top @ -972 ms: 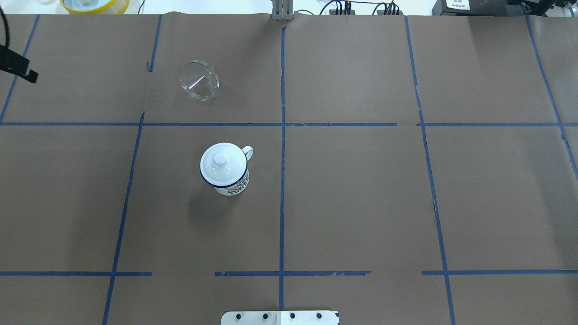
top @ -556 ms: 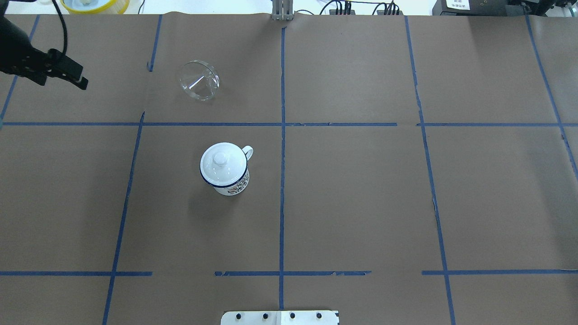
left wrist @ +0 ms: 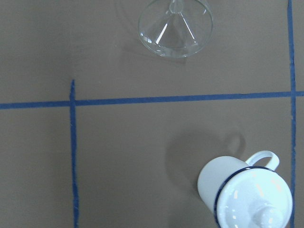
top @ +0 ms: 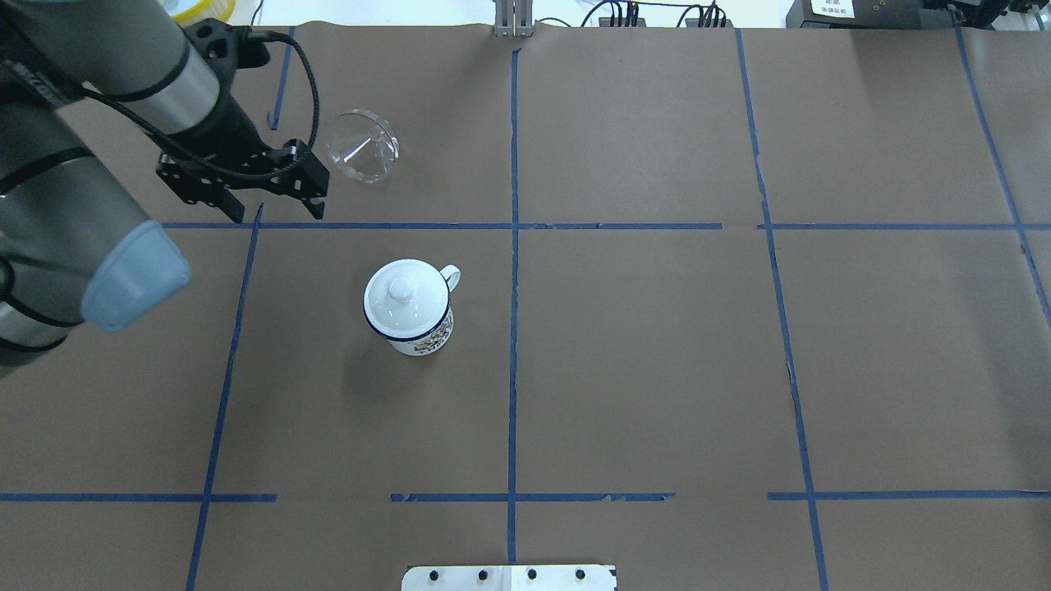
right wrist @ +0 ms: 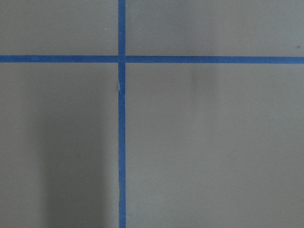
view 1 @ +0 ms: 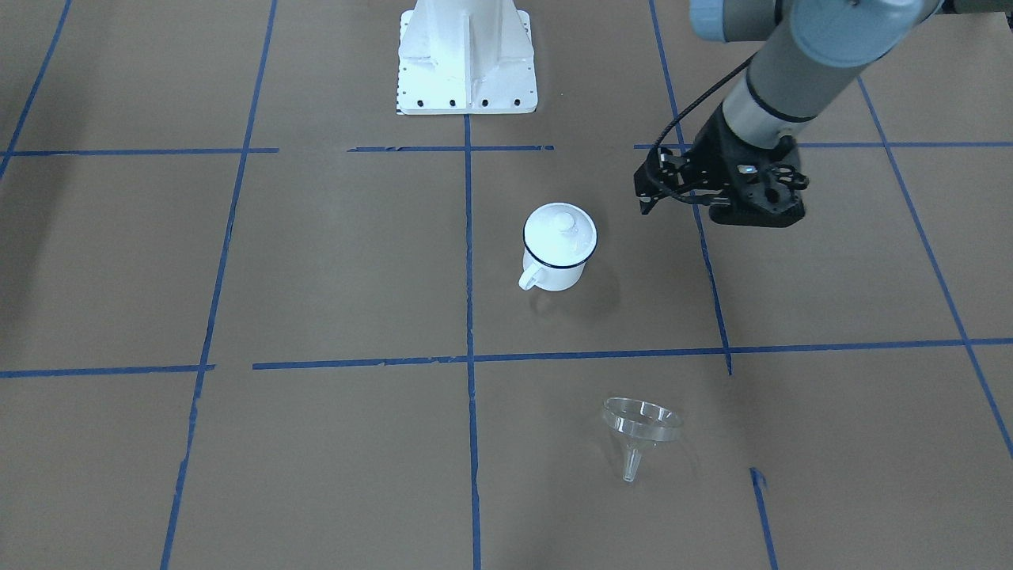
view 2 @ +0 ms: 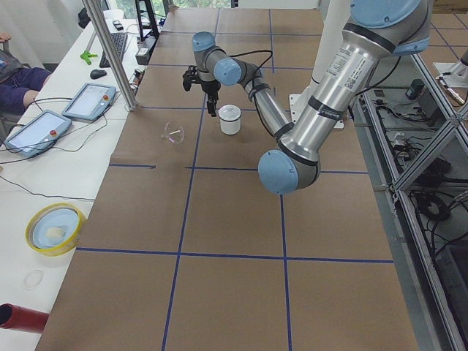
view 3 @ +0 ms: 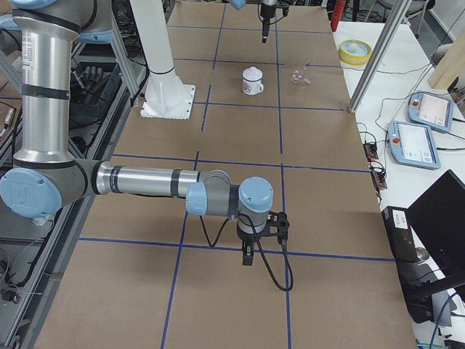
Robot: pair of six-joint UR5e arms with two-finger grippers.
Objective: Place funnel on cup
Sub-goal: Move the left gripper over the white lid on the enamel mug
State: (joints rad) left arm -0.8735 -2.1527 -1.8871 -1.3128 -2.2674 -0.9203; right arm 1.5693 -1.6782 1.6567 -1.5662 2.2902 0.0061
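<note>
The clear funnel (top: pixel 361 148) lies tilted on its side on the brown paper, far left of centre; it also shows in the front view (view 1: pixel 639 427) and the left wrist view (left wrist: pixel 175 28). The white cup (top: pixel 415 332) with a dark blue rim stands upright nearer the robot, with a white knobbed lid (top: pixel 400 291) on it. It shows in the front view (view 1: pixel 554 273) too. My left gripper (top: pixel 277 213) is open and empty, hovering left of the funnel and above-left of the cup. My right gripper (view 3: pixel 247 256) shows only in the exterior right view, far from both; it is open and empty.
The robot's white base plate (top: pixel 509 577) sits at the table's near edge. A yellow-rimmed bowl (view 2: pixel 55 228) and tablets (view 2: pixel 36 131) lie on the side bench beyond a metal pole (view 2: pixel 110 51). Blue tape lines (top: pixel 513 246) cross the paper.
My left arm has swung in from the left edge to the right and nearer, and now hangs beside the funnel. Funnel, cup and lid have not moved.
</note>
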